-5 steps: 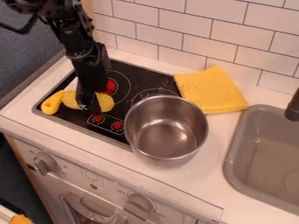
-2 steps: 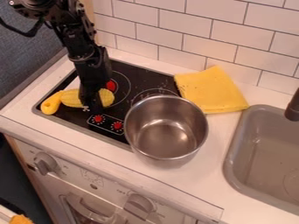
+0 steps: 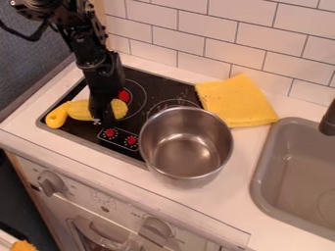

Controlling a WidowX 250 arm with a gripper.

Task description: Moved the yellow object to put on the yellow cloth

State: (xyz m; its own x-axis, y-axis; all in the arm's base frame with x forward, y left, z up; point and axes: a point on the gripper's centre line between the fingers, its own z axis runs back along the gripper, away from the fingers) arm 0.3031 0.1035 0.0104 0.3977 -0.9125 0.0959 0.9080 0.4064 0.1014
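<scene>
Black gripper (image 3: 103, 116) at ridged yellow corn cob (image 3: 79, 110) on black stovetop (image 3: 152, 84), ten o'clock from round steel pot (image 3: 155, 142) | gripping or not, I can't tell | folded yellow cloth (image 3: 235, 100): pot's one o'clock

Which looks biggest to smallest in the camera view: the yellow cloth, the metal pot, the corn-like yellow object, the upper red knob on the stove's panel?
1. Metal pot
2. Yellow cloth
3. Corn-like yellow object
4. Red knob
</scene>
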